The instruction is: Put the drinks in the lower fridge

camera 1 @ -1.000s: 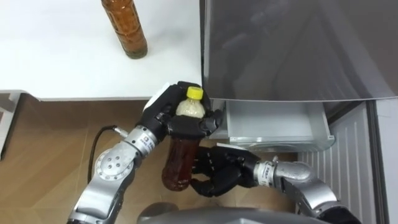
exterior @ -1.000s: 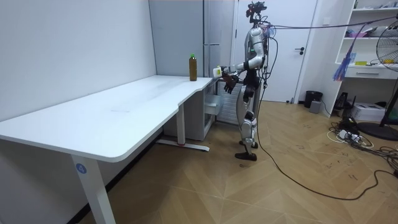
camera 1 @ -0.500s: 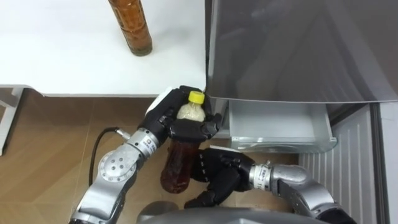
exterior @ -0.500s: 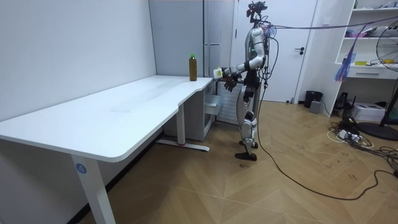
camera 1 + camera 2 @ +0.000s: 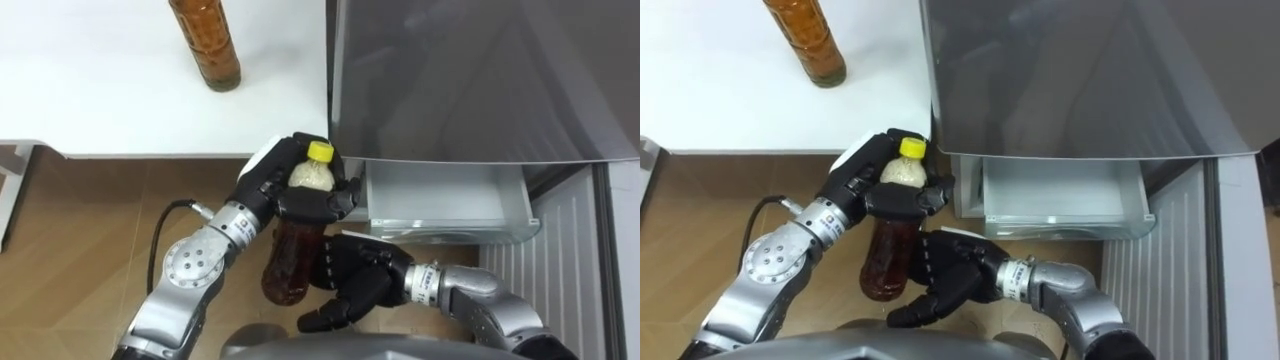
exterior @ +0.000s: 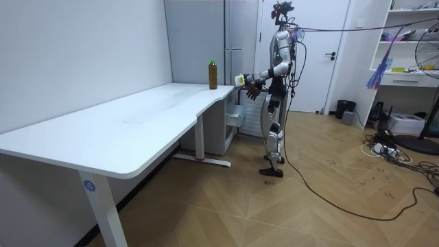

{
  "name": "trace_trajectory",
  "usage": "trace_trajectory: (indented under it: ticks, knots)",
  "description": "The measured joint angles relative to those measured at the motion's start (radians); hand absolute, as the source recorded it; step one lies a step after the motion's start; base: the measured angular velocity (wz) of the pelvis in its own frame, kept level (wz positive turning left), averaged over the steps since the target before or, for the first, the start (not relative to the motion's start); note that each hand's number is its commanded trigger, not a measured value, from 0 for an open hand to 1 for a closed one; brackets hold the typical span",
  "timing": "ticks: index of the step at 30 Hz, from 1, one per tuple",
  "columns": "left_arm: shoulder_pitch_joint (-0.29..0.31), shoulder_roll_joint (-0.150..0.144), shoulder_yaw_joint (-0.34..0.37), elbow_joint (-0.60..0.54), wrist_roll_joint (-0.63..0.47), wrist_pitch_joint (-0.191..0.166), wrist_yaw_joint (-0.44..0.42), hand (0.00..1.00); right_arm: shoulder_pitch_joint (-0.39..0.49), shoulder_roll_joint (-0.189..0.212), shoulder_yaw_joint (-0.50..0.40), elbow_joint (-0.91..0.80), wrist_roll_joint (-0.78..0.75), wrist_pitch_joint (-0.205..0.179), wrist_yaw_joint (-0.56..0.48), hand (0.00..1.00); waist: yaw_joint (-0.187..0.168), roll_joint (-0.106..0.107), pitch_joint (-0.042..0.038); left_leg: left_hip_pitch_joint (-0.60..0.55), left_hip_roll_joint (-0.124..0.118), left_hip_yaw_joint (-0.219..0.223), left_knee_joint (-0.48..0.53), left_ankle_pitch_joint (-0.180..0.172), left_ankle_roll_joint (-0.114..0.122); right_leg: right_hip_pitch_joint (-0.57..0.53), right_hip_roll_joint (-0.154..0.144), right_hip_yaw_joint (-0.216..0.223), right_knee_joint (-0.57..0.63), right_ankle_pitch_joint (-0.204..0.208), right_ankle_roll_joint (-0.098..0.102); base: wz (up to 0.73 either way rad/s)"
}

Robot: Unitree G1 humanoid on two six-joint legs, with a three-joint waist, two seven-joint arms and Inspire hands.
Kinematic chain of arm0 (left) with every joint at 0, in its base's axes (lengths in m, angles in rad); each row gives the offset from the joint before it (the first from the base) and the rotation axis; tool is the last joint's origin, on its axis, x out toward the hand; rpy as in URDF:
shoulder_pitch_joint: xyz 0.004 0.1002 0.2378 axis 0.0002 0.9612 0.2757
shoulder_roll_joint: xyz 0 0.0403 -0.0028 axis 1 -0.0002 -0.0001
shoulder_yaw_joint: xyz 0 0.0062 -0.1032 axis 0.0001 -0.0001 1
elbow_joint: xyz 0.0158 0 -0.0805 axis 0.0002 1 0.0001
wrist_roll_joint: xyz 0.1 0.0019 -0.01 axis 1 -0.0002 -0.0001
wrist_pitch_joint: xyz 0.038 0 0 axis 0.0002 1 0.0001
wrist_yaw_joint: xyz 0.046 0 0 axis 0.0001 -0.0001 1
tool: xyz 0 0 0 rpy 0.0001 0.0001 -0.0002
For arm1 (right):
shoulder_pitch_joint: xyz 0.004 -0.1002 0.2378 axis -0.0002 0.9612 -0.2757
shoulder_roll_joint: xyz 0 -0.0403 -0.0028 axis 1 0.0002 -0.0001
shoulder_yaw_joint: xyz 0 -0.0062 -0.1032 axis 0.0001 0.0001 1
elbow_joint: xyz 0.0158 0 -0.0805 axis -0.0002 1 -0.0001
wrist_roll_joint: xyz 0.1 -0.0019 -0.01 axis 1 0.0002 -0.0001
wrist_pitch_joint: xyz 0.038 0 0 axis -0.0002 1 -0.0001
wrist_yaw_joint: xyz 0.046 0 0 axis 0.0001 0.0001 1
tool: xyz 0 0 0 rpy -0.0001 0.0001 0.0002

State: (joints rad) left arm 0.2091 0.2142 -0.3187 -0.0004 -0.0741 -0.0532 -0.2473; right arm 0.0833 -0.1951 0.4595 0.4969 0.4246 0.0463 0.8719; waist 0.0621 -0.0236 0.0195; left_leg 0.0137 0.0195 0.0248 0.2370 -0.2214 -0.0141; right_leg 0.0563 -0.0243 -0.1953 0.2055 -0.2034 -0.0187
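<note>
Black right hand hangs open at lower centre, just right of the yellow-capped bottle. Left hand wraps that bottle's shoulder mid-frame, beside the open fridge drawer. Upper left, a second bottle stands on the white table.
</note>
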Motion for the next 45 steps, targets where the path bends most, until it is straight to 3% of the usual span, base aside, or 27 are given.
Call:
trace_trajectory:
  ticks: [2,3,4,5,14,29,30,31,32,33,45]
  knots:
    - [0.0,0.0,0.0,0.0,-0.001,0.0,0.0,1.0,0.0,-0.001,0.0,0.0,0.007,0.0,0.0,0.0,0.0,0.0,0.0006,-0.001,0.0,0.001,0.0,0.0,0.0,-0.001,0.0,0.001,0.0,0.0,0.0,0.0]
    - [0.0,0.0,-0.001,0.0,-0.002,0.0,0.0,1.0,0.0,-0.001,0.0,0.0,0.007,0.0,0.0,0.55,0.0,0.0,0.001,-0.002,0.0,0.002,0.0,0.0,0.0,-0.002,0.0,0.001,0.0,0.0,0.0,0.0]
    - [0.0,0.001,-0.001,0.0,-0.001,0.0,0.0,1.0,0.0,-0.001,0.0,0.0,0.007,0.0,0.0,0.73,0.0,0.001,0.0013,-0.002,0.0,0.002,0.0,0.0,0.0,-0.002,0.0,0.001,0.0,0.0,0.0,0.0]
    - [0.0,0.002,-0.001,0.0,-0.001,0.0,0.0,1.0,0.0,-0.002,0.0,0.0,0.008,0.0,0.0,1.0,0.0,0.001,0.0013,-0.002,0.0,0.002,0.0,0.0,0.0,-0.003,0.0,0.001,0.0,0.0,0.0,0.0]
    - [-0.003,-0.004,-0.029,0.0,-0.016,0.0,-0.041,1.0,0.0,-0.008,-0.002,0.0,0.005,0.011,-0.058,1.0,0.0,0.001,0.0015,-0.003,0.0,0.003,0.001,0.0,0.0,-0.004,-0.001,0.001,0.001,0.0,0.0,0.0]
    - [-0.016,-0.006,-0.038,0.022,-0.053,0.001,-0.049,1.0,0.0,-0.014,0.0,0.0,-0.001,0.009,-0.061,1.0,0.0,0.0,0.0012,0.0,0.0,0.006,0.001,0.0,0.0,-0.006,0.0,0.006,0.004,0.0,0.0,0.0]
    - [-0.016,-0.006,-0.038,0.022,-0.053,0.001,-0.048,0.81,0.0,-0.014,0.0,0.0,-0.001,0.009,-0.061,1.0,0.0,0.0,0.0011,0.001,0.0,0.006,0.001,0.0,0.0,-0.006,0.0,0.006,0.004,0.0,0.0,0.0]
    - [-0.016,-0.006,-0.038,0.022,-0.053,0.001,-0.048,0.52,0.0,-0.014,0.0,0.0,-0.001,0.009,-0.061,1.0,0.0,0.0,0.0011,0.001,0.001,0.006,0.001,0.0,0.0,-0.006,0.0,0.006,0.005,0.0,0.0,0.0]
    - [-0.016,-0.006,-0.038,0.022,-0.053,0.001,-0.048,0.15,0.0,-0.014,0.0,0.0,-0.001,0.009,-0.061,1.0,0.0,0.0,0.0013,0.002,0.001,0.006,0.001,0.0,0.0,-0.006,-0.001,0.007,0.005,0.0,0.0,0.0]
    - [-0.016,-0.006,-0.038,0.022,-0.053,0.001,-0.048,0.0,0.0,-0.014,0.0,0.0,-0.001,0.009,-0.061,1.0,0.0,-0.001,0.0014,0.003,0.001,0.006,0.001,0.0,0.0,-0.006,-0.001,0.007,0.006,0.0,0.0,0.0]
    - [-0.021,-0.004,-0.037,0.022,-0.052,0.001,-0.021,0.0,0.001,-0.011,0.01,0.0,0.007,0.008,-0.061,1.0,-0.001,-0.001,0.0013,0.006,0.002,0.019,0.001,0.0,0.0,-0.005,-0.001,0.002,0.013,0.0,0.0,-0.01]
